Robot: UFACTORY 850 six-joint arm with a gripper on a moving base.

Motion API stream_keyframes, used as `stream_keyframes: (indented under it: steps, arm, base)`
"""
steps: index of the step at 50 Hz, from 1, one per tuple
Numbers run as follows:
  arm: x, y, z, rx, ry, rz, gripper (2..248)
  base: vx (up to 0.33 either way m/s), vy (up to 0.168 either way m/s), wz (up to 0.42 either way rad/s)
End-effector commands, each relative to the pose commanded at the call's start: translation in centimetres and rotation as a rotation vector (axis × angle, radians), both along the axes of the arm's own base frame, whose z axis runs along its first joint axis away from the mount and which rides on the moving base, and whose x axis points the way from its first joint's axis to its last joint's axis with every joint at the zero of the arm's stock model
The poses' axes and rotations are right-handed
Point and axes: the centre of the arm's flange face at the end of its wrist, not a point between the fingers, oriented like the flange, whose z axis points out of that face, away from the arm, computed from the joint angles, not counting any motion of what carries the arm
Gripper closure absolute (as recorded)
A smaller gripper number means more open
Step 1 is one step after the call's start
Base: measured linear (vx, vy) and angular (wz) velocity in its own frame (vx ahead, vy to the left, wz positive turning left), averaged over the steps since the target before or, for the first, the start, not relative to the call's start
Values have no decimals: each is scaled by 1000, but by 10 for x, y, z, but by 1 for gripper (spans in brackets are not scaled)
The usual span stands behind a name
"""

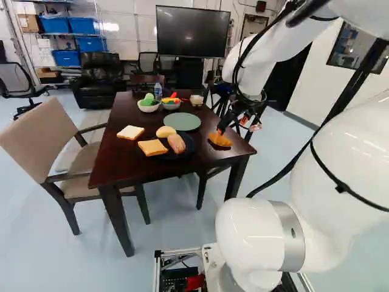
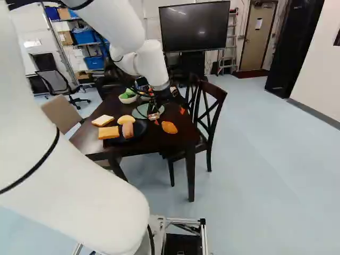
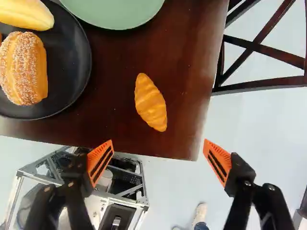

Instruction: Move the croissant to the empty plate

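Observation:
My gripper hangs over the table's near right corner in the left base view. In the wrist view the gripper is open, its orange pads wide apart and nothing between them. The croissant, golden orange, lies on bare dark wood ahead of the fingers, roughly midway between their lines; it also shows as a croissant in the left base view. Beyond it rests the empty green plate, its near part visible in the wrist view as a plate.
A black plate holds a sugared roll and a yellow bun. Slices of bread, two bowls of toy food and a bottle share the dark table. A dark chair stands at its right side.

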Motion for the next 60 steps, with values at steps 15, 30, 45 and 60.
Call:
stream_keyframes:
  steps: [15, 30, 45, 60]
  arm:
    - [20, -1, 0, 10, 44, 7, 3]
    - [40, -1, -1, 17, 93, 28, 3]
    - [59, 0, -2, -12, 148, 170, 3]
    - [82, 1, -2, -1, 199, 193, 3]
  base:
    - [0, 0, 0]
    - [0, 0, 0]
    - [0, 0, 0]
    - [0, 0, 0]
